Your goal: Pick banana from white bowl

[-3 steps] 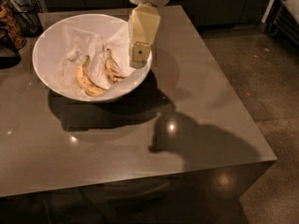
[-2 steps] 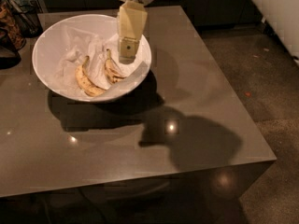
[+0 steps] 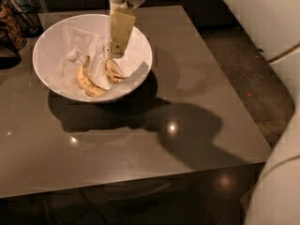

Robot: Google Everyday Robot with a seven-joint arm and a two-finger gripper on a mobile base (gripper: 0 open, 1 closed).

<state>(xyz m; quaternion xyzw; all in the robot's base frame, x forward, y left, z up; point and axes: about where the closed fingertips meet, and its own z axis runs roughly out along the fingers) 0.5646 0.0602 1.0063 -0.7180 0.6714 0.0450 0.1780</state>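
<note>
The white bowl [image 3: 51, 36] stands at the back left of the grey table, lined with crumpled white paper. Two bananas lie in it. The longer curved yellow banana [image 3: 86, 82] lies at the lower left of the bowl's middle. The shorter speckled banana [image 3: 112, 72] lies just right of it. My gripper [image 3: 114, 52] reaches down from the top edge into the bowl. It hangs just above the far end of the shorter banana, to the right of the longer one, and holds nothing that I can see.
The grey table [image 3: 187, 78] ends at its front edge near the bottom and at its right edge by the speckled floor. Dark clutter [image 3: 11, 22] stands at the back left. White robot body parts [image 3: 276, 186] fill the right side.
My gripper has moved left and lower, from over the bowl's right rim to inside the bowl above the shorter banana. The bananas have not moved.
</note>
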